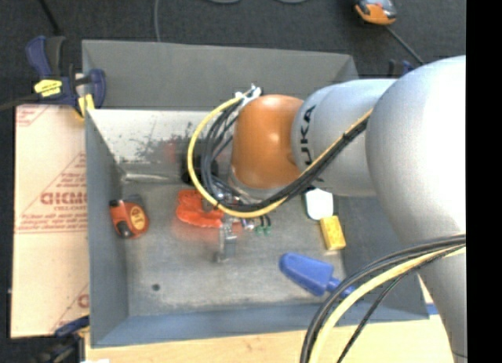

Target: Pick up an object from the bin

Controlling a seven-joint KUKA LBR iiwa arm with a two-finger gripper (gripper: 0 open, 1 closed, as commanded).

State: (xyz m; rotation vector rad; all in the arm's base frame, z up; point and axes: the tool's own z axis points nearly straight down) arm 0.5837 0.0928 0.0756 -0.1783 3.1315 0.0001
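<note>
Left side of bin [102, 275]: an orange-and-black tape-measure-like thing [129, 218] sits alone near the left wall, well apart from the arm.

Centre-left: a red-orange lumpy thing [190, 209] lies on the floor, its right edge tucked under the gripper's metal body and cables.

Gripper [226, 250] is low in the bin, tip over bare floor just beside the lower right of the red-orange thing. Nothing visible in its grasp. Jaw opening: can't tell, the wrist and cables hide most of it.

Right of the gripper: a small white thing [318, 203] with a yellow block [332, 233] just beside it, and a blue wedge-shaped thing [307, 270] nearer the front wall. All three are clear of the tip.

Step, as judged: descent/approach, no grasp yet. Likely target is the red-orange thing, since it's nearest, but the tip looks off to its side, not round it.

Next move needs a shift left to straddle it, jaws wide enough for the lump, then close and lift straight up. Risk: a closure here catches only an edge, or nothing.
</note>
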